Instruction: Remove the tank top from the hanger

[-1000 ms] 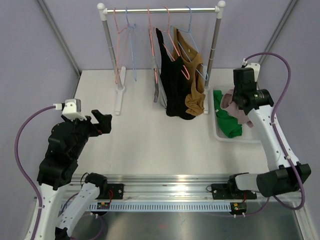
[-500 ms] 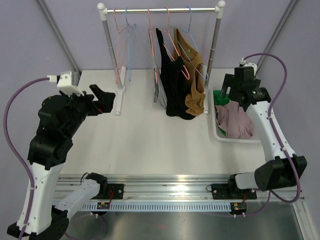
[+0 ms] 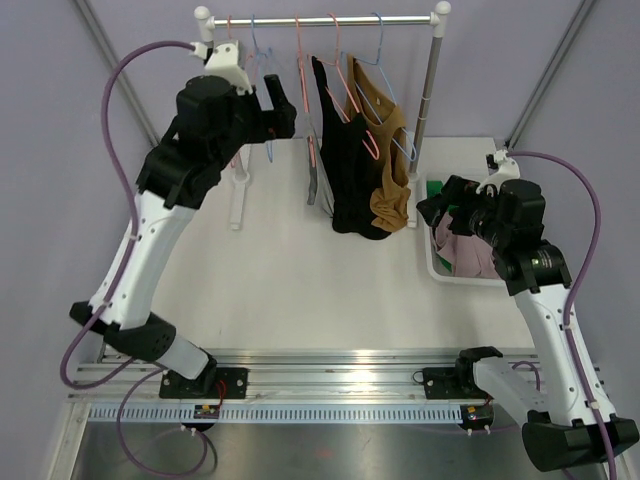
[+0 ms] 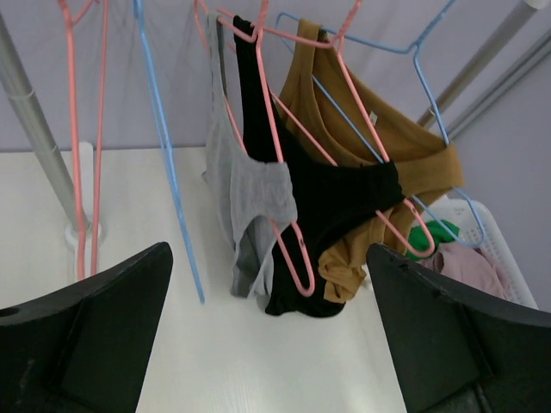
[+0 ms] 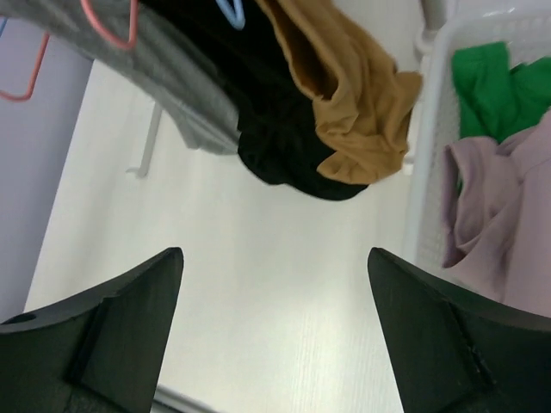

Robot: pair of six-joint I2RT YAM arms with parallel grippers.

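The left gripper (image 3: 278,108) is pictured raised to the height of the white-posted metal clothes rail (image 3: 330,19), its jaws spread wide and nothing held between them, beside the empty pink and blue wire hangers (image 3: 252,90). The task's garments are shown on the rail to its right: a grey ribbed tank top (image 4: 250,198), a black tank top (image 3: 345,170) and a mustard-brown tank top (image 3: 390,170), each draped on a thin wire hanger and crowded against the next. Which of them is meant to be taken first cannot be told; the grey one is seen most squarely by the left wrist camera. The step in hand is judged to be the reach for a garment. It would be best done by closing on cloth alone near a strap or the hem, so that no wire is pinched. The strap would then be slid off the hanger's shoulder rather than dragged downward, since the neighbouring hangers look easily snagged. Further right, the right gripper (image 3: 440,200) is seen released and empty, held well above the left side of the white plastic basket (image 3: 432,265). Two crumpled garments are lying inside the basket, a green garment (image 5: 486,82) towards the rail end and a mauve garment (image 3: 470,250) nearer the arms.
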